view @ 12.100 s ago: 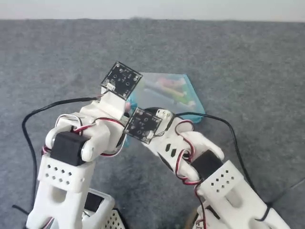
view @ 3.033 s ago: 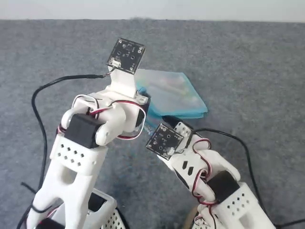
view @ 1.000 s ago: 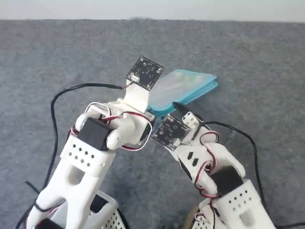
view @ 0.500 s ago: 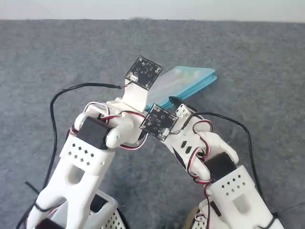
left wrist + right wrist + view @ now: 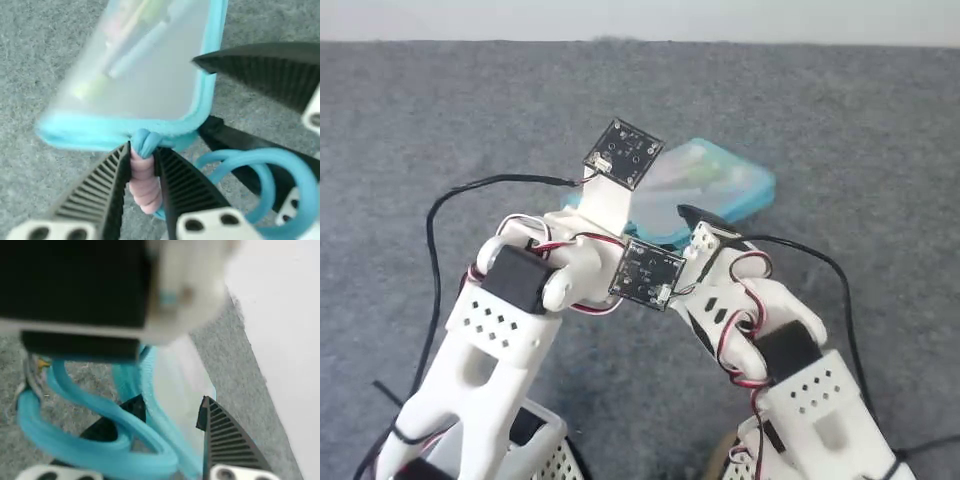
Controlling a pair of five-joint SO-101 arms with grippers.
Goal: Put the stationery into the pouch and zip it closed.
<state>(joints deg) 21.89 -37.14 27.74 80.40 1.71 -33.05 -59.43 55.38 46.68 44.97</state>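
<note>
The pouch (image 5: 720, 185) is translucent with a teal border, and stationery (image 5: 135, 40) shows faintly through its side. It is held up over the grey carpet beyond both arms. My left gripper (image 5: 144, 165) is shut on the pouch's tab (image 5: 142, 172), a pink and teal piece at the pouch's near end. My right gripper (image 5: 172, 430) is open, its black fingers (image 5: 260, 65) standing on either side of the same end of the pouch (image 5: 175, 385). A teal loop cord (image 5: 270, 170) hangs between those fingers. In the high view the wrists hide this end of the pouch.
Grey carpet (image 5: 840, 110) covers the whole table, with bare room to the left, right and far side. Black cables (image 5: 470, 190) trail from both arms. The two wrists sit close together, almost touching.
The pouch, tilted up a second ago, has swung flatter over the carpet. The right wrist has shifted left, closer against the left arm. The left gripper has stayed shut on the tab.
</note>
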